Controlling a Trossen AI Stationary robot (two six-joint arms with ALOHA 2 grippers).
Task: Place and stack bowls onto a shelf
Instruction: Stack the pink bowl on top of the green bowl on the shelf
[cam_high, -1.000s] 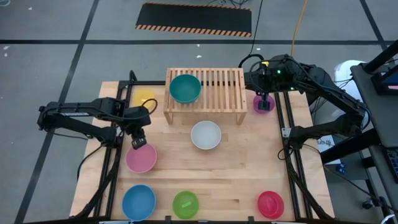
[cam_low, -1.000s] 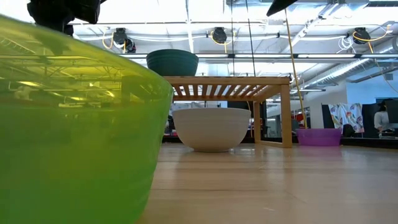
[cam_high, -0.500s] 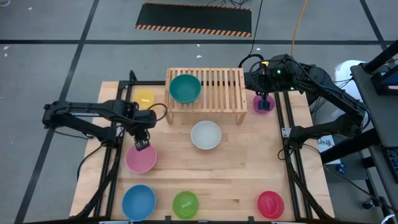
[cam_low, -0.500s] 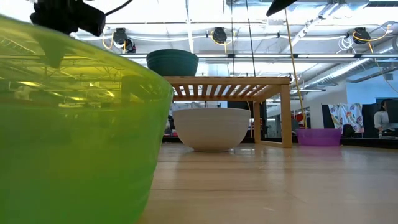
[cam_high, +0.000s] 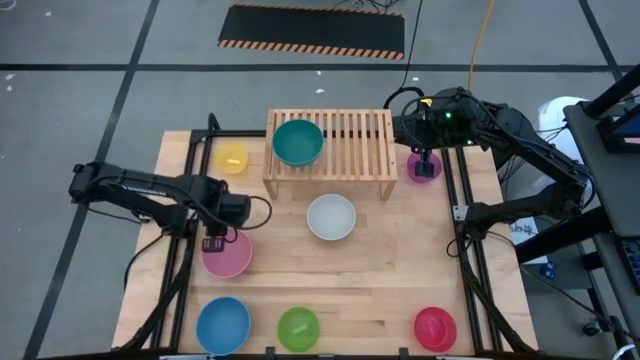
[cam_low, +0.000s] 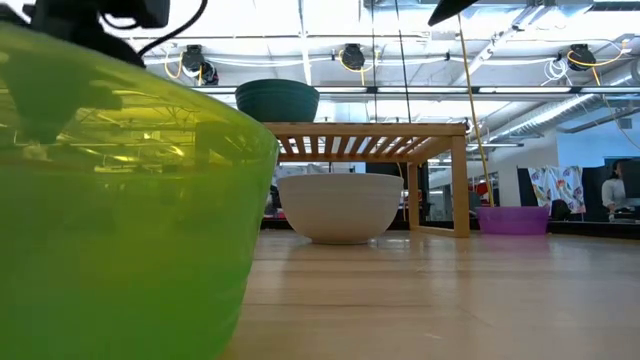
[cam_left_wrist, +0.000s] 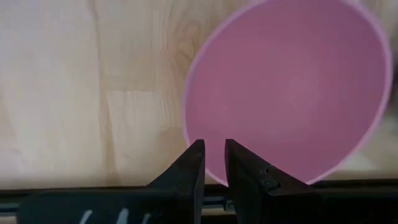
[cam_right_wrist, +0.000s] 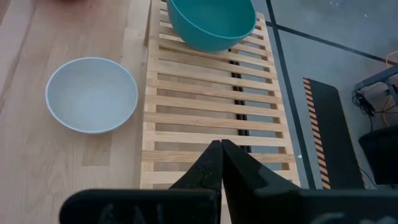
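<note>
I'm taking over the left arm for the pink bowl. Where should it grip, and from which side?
Grip the pink bowl by its thin rim, coming down from above at the edge nearest the left gripper, one finger inside and one outside. It sits upright and open on the table, so only the rim offers a pinch. The fingers are nearly closed; open them first.

A light-wood surface (cam_high: 380, 270) carries the shelf (cam_high: 345, 150) at its far middle; the teal bowl (cam_high: 298, 142) sits on the shelf's left slats; directly on the surface lie the white bowl (cam_high: 331, 217) just near of the shelf, yellow bowl (cam_high: 232, 158) far left, purple bowl (cam_high: 424, 167) far right, pink bowl (cam_high: 230, 256) left, and blue bowl (cam_high: 223, 324), lime green bowl (cam_high: 298, 328) and red bowl (cam_high: 435, 327) along the near edge.
</note>
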